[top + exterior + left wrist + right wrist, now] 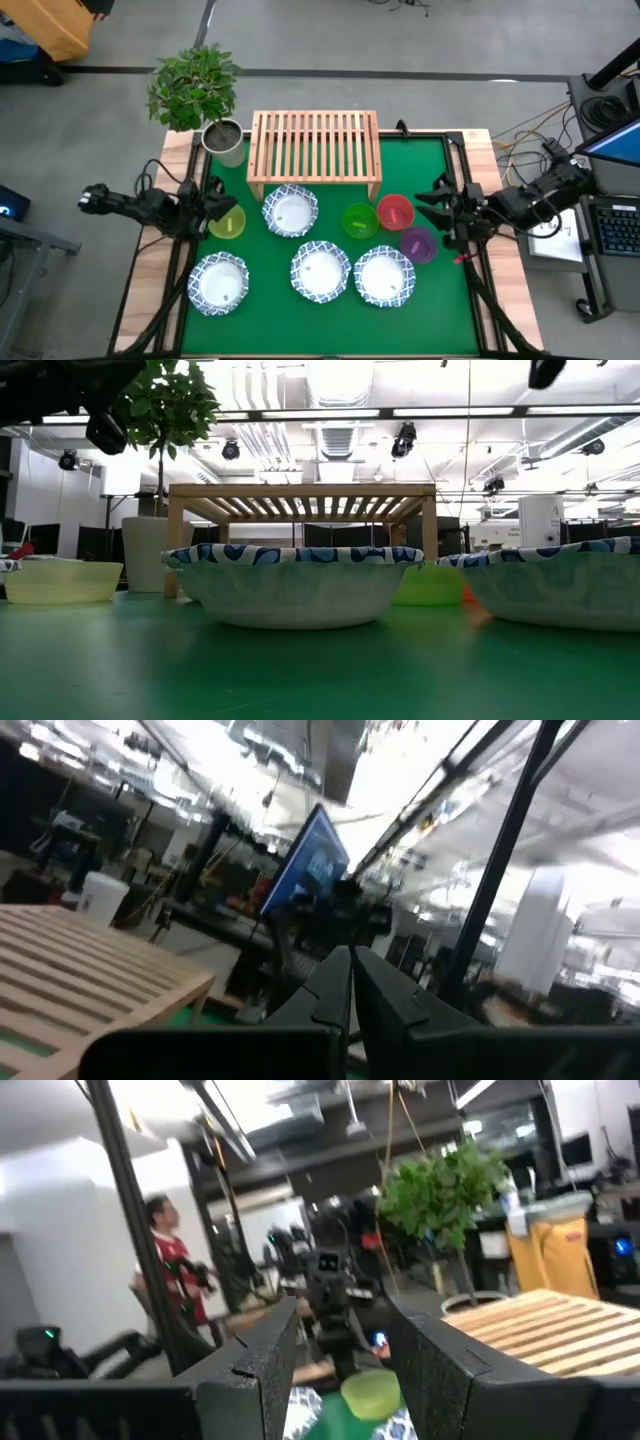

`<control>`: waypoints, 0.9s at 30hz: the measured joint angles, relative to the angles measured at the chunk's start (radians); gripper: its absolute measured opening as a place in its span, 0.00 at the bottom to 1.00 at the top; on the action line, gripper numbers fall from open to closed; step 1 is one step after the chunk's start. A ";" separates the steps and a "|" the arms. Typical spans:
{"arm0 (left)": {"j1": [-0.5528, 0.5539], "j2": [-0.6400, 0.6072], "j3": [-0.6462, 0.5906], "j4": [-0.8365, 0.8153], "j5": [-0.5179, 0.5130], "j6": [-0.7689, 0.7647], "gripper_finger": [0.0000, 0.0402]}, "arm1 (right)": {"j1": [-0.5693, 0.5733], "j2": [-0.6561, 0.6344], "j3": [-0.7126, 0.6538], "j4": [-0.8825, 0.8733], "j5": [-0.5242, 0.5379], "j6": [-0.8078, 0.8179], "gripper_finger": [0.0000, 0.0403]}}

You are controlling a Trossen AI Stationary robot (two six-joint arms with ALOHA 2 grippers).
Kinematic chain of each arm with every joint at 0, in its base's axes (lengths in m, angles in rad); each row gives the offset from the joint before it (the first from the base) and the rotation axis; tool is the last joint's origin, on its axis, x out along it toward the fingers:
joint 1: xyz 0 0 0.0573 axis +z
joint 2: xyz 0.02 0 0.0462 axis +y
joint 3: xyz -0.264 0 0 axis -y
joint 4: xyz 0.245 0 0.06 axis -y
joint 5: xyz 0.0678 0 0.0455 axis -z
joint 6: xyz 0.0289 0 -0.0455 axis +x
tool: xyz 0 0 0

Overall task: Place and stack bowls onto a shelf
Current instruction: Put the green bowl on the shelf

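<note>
Four white bowls (321, 272) with blue-patterned scalloped rims sit on the green desk (280, 330), one just before the shelf (314, 146), three nearer. Yellow bowl (228, 223) left; green (359, 221), red (395, 212) and purple (418, 244) bowls right. Shelf: light wood, slatted, bare, at far edge. Left gripper (216, 205) jaws pressed together; right gripper (432, 207) jaws spread. Potted plant (197, 95) far left.

A green-topped table (330, 310) with light wood edges fills the centre of the high view. At its upper middle stands the slatted wooden shelf (314, 150), with a grey plant pot (226, 141) at the upper left. Just below the shelf sit a yellow bowl (229, 223), a patterned white bowl (290, 211), a green bowl (359, 221), a red bowl (396, 212) and a purple bowl (418, 244). Three more patterned bowls (321, 272) line the lower part.
</note>
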 joint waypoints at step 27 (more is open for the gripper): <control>-0.001 0.387 0.388 -0.540 0.035 0.138 0.00 | -0.127 0.578 0.735 -0.875 -0.178 0.323 0.36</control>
